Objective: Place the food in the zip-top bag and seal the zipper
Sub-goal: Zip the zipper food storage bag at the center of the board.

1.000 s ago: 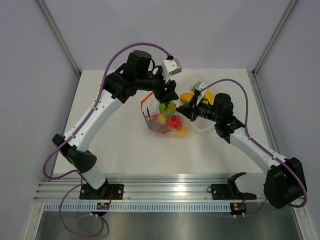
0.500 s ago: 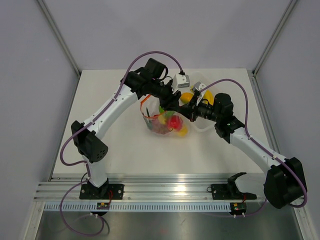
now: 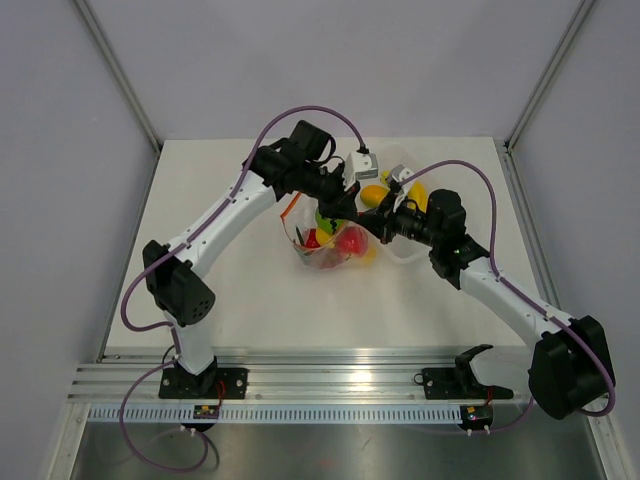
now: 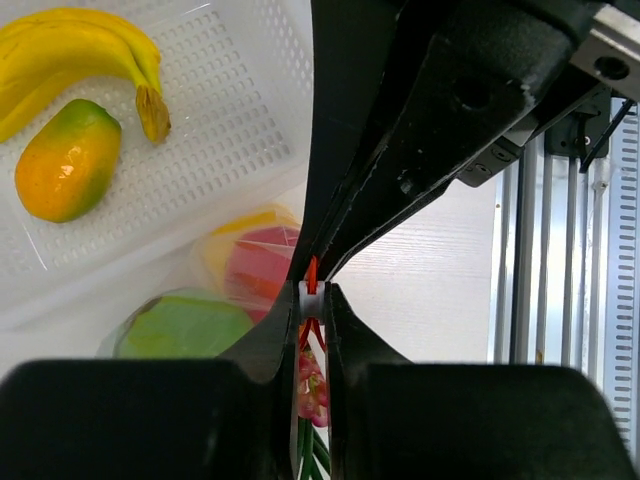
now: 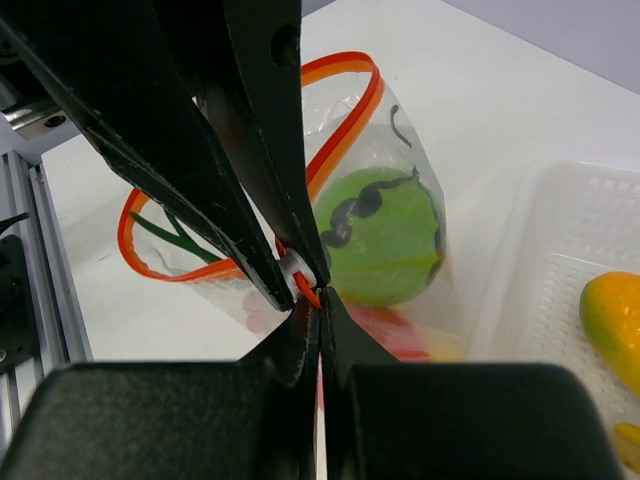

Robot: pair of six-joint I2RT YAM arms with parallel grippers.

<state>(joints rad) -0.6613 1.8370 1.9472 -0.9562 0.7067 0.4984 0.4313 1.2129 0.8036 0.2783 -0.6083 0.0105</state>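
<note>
The zip-top bag (image 3: 322,250) lies mid-table with its mouth gaping; the orange zipper (image 5: 340,75) curves in a loop. Inside it show a green round fruit (image 5: 385,235), a red fruit (image 4: 260,270) and green stalks (image 5: 175,235). My left gripper (image 4: 312,295) is shut on the zipper's white slider (image 5: 297,270) at the bag's right end. Right beside it, my right gripper (image 5: 320,305) is shut on the bag's corner, where the orange strip ends. The two grippers' fingertips nearly touch (image 3: 360,215). A banana (image 4: 80,40) and a mango (image 4: 68,160) lie in the tray.
The translucent white tray (image 4: 240,130) stands just right of the bag, partly under my right arm (image 3: 470,260). Grey walls close in the table's far and side edges. An aluminium rail (image 3: 330,385) runs along the near edge.
My left arm brought its gripper down to the bag's right end, where its jaws closed on the white slider. The right gripper kept its hold and did not move.
</note>
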